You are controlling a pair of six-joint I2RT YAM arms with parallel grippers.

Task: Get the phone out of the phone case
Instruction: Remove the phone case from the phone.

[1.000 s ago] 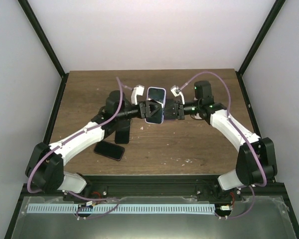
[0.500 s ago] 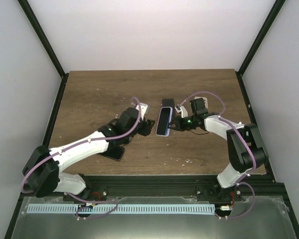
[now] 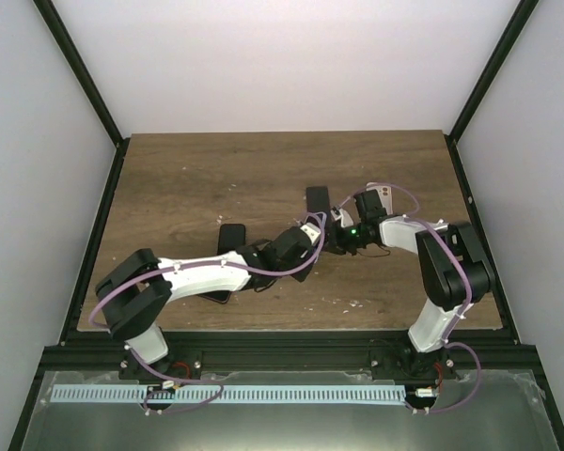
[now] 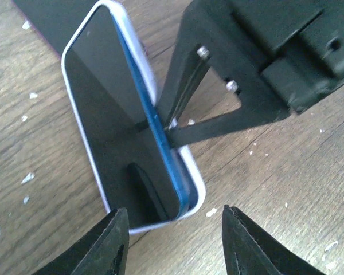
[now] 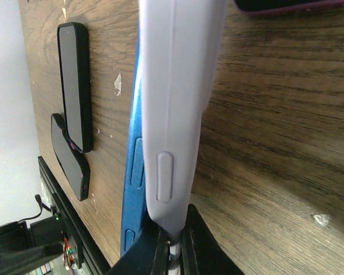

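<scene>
A blue phone [image 4: 163,154] with a black screen stands on its edge in a pale lavender phone case [image 4: 198,192], its long side peeled out of the case wall. My right gripper [image 5: 175,243] is shut on the case's [image 5: 178,86] side wall, with the blue phone [image 5: 132,189] bulging out beside it. My left gripper [image 4: 175,240] is open just short of the phone's near end, with only table wood between its fingers. In the top view the left gripper [image 3: 305,252] meets the right gripper [image 3: 335,235] at mid-table, and the phone is mostly hidden under them.
Other dark phones lie on the wooden table [image 3: 169,178]: one [image 3: 317,198] behind the grippers, one [image 3: 229,237] beside the left arm and one [image 3: 216,295] partly under it. Black frame posts stand at the table's sides.
The phone and case came down from mid-air to the table. The right arm drew in low, still gripping. The left arm came down, turned and now faces the phone's end.
</scene>
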